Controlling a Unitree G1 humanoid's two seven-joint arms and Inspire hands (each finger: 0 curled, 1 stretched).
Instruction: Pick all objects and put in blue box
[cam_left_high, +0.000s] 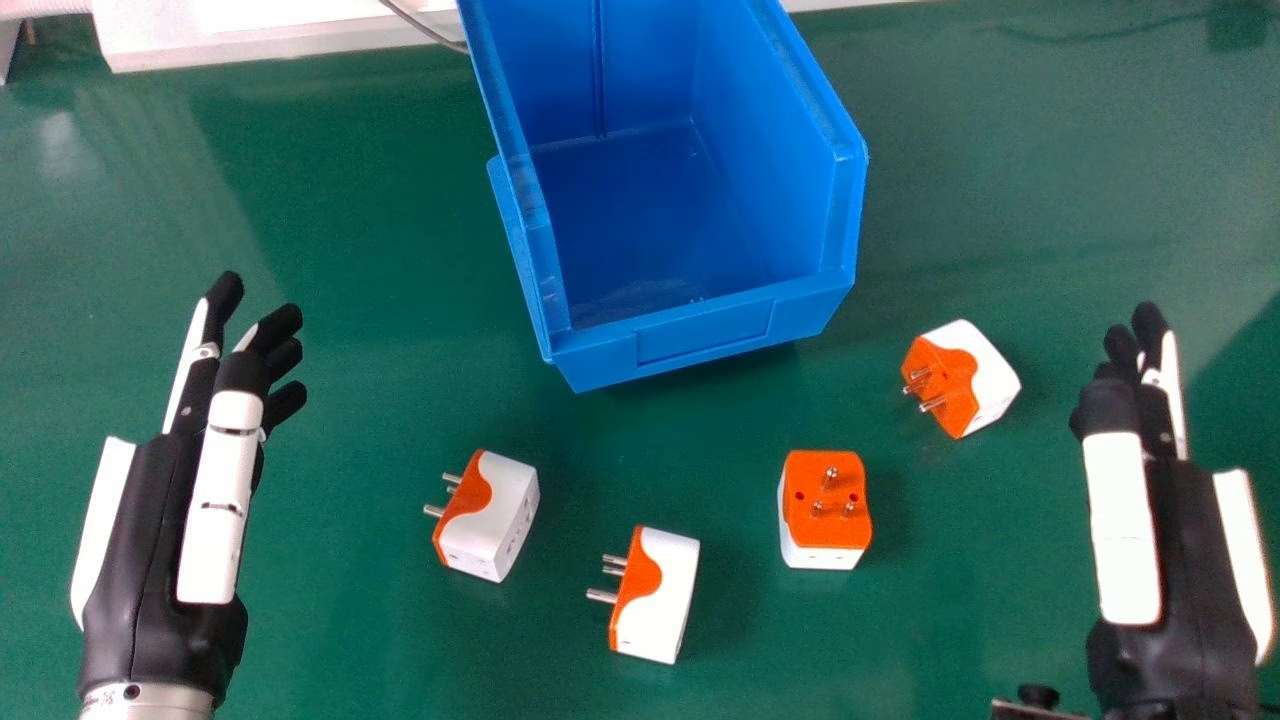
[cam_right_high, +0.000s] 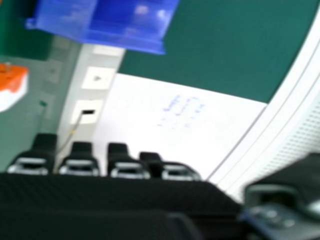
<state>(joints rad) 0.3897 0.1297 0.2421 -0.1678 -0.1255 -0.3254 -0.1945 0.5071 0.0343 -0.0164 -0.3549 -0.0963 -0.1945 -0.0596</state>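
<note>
Holding its fingers straight and slightly spread, your right hand (cam_left_high: 1120, 500) is at the head view's right, opposite your left hand (cam_left_high: 215, 480), whose extended fingers fan loosely apart at the left. Between them on the green table (cam_left_high: 380, 250) you have four orange-and-white plug adapters: the rightmost adapter (cam_left_high: 985, 375) near your right hand, the prongs-up adapter (cam_left_high: 825, 505), the nearest adapter (cam_left_high: 665, 600) and the leftmost adapter (cam_left_high: 505, 510), these last two pointing their prongs left. Beyond them, your blue box (cam_left_high: 710, 335) stands upright, its open top showing the inside.
</note>
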